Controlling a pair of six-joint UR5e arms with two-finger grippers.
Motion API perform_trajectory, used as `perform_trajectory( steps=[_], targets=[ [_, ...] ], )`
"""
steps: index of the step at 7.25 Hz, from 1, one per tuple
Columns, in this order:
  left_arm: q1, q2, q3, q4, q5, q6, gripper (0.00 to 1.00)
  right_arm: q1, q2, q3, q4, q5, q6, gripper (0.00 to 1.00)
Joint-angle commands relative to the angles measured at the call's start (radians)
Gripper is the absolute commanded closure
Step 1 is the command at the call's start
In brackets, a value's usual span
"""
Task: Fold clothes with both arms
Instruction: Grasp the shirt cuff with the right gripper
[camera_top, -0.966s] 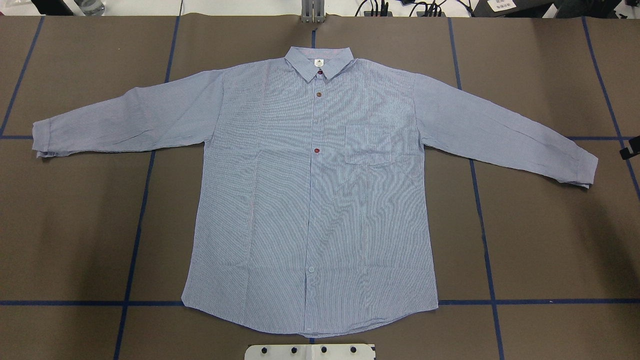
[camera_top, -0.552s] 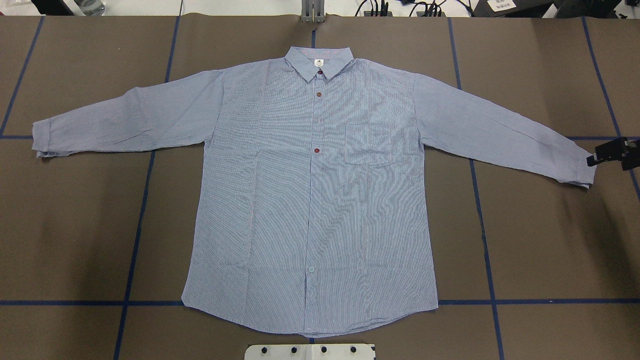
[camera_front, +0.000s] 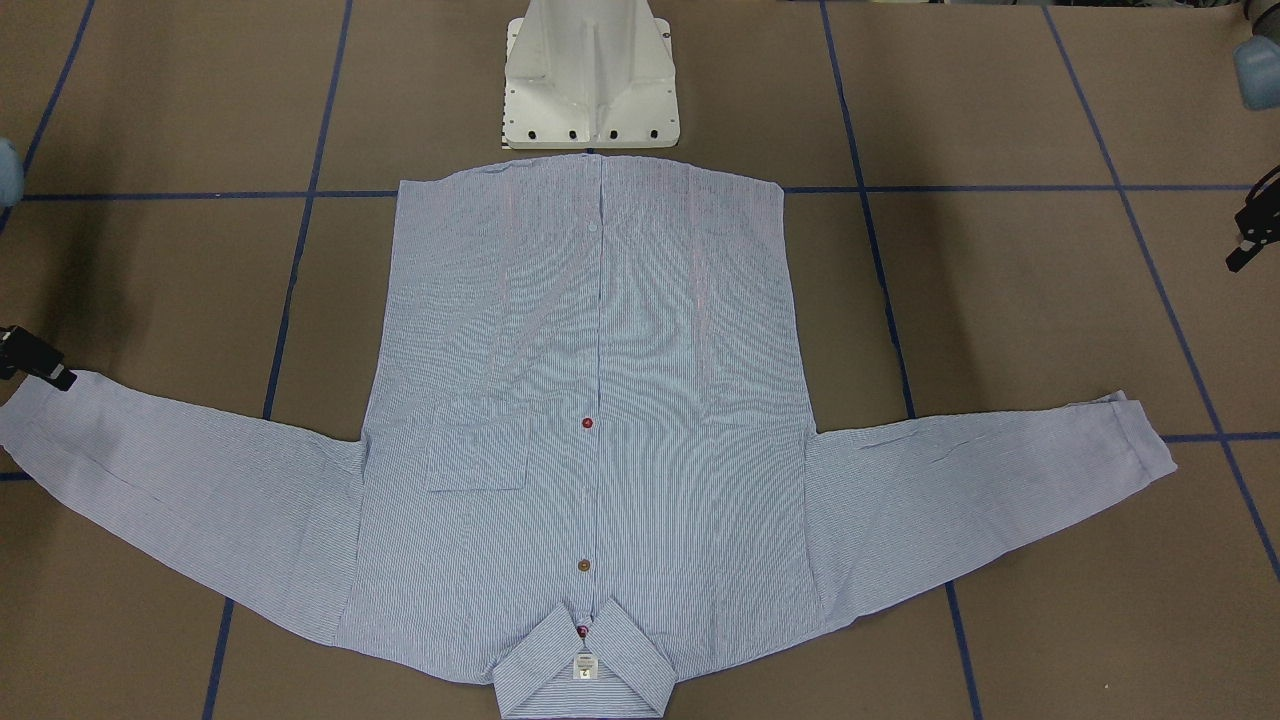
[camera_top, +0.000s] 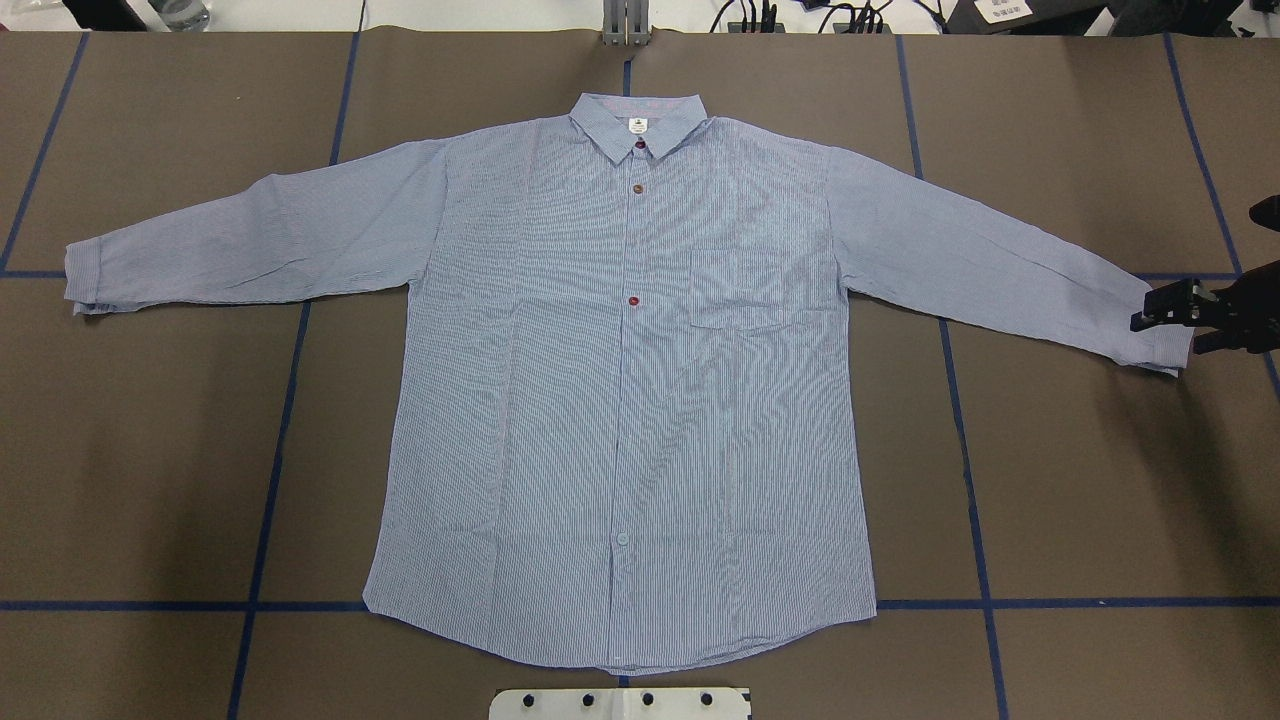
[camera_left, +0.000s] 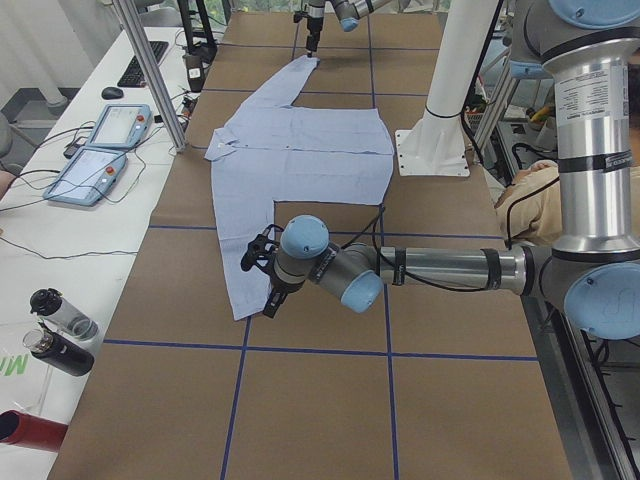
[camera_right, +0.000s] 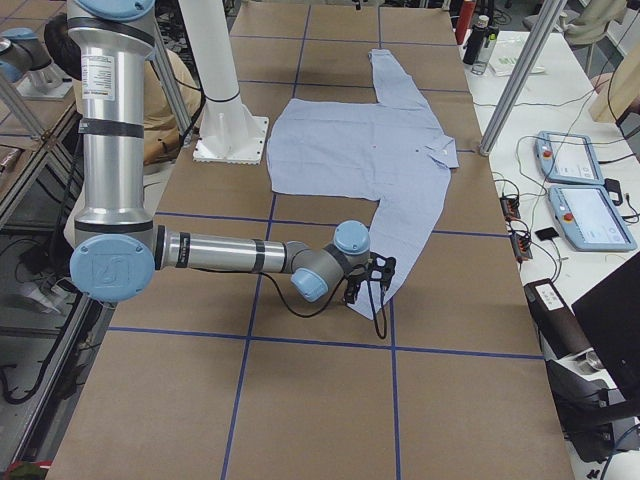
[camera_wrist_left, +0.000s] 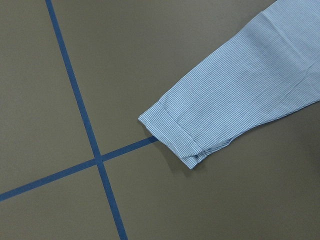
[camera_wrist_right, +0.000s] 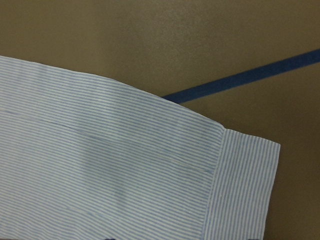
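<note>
The light blue-and-white striped shirt (camera_top: 620, 400) lies flat and buttoned on the brown table, collar at the far side and both sleeves spread out. My right gripper (camera_top: 1172, 328) is low at the right sleeve's cuff (camera_wrist_right: 240, 185), its fingers apart and one fingertip over the cuff edge; it holds nothing. It also shows in the front view (camera_front: 35, 365). My left gripper (camera_front: 1250, 240) hangs above the table by the left cuff (camera_wrist_left: 175, 135), outside the overhead view. I cannot tell whether it is open or shut.
The white pedestal base (camera_front: 590, 80) stands at the shirt's hem. Blue tape lines (camera_top: 270, 470) cross the table. Teach pendants (camera_left: 100, 150), bottles (camera_left: 55, 330) and an aluminium post (camera_left: 150, 70) stand along the far table edge.
My right gripper has come in from the overhead view's right edge, leftward and slightly down, to the right sleeve's cuff. The shirt has not moved.
</note>
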Motion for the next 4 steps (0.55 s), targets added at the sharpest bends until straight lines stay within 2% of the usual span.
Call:
perform_trajectory(
  steps=[1,4],
  targets=[
    [0.000,0.000,-0.002,0.000,-0.001,-0.001,0.00,-0.020,0.001,-0.027,0.004,-0.008,0.089,0.11],
    [0.000,0.000,-0.004,0.002,-0.001,-0.001,0.00,-0.020,-0.011,-0.027,0.004,-0.006,0.095,0.11]
  ],
)
